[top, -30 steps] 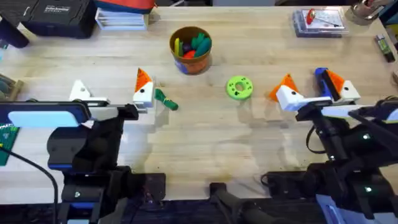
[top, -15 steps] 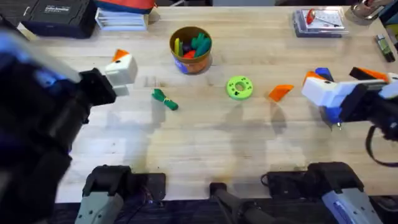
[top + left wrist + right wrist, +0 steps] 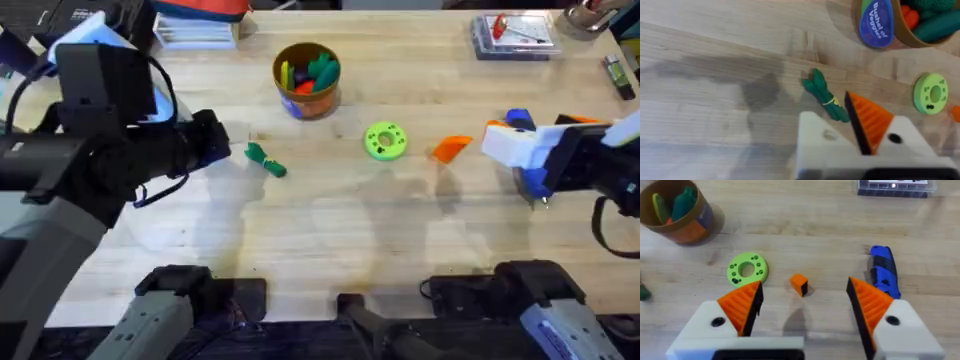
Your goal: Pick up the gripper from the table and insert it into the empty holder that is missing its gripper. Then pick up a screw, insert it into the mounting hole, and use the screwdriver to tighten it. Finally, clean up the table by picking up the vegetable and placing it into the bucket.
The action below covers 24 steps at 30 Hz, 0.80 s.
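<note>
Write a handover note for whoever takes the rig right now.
Left gripper: over the vegetable; its holder has no tip.
Right gripper: open, empty, over the orange gripper; the screwdriver lies beside it.
All three lie on the table; the bucket stands farther back.
Done: nothing.
Left: fit gripper, insert and tighten screw, put vegetable in bucket.
</note>
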Each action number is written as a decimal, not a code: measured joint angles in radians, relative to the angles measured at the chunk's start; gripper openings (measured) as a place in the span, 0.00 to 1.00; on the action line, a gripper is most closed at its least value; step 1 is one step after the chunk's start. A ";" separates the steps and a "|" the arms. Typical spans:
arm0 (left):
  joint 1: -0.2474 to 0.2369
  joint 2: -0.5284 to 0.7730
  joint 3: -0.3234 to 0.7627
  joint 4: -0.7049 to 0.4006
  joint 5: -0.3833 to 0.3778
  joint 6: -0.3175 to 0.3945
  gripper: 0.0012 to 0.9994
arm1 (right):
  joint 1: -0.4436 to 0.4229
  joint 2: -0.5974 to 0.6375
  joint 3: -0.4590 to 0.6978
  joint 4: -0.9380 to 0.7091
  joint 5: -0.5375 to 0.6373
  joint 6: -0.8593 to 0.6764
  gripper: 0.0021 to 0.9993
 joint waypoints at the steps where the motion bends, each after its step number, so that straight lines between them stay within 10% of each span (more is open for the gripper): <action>1: 0.000 0.002 0.000 0.000 0.003 0.004 0.08 | 0.000 0.000 0.000 0.000 0.000 0.000 0.99; 7: -0.022 -0.035 0.000 0.014 0.051 -0.002 0.95 | 0.000 0.000 0.000 0.000 0.000 0.000 0.99; 24: -0.315 -0.251 0.003 0.445 0.396 0.216 0.99 | 0.000 0.000 0.000 -0.212 0.000 0.000 0.99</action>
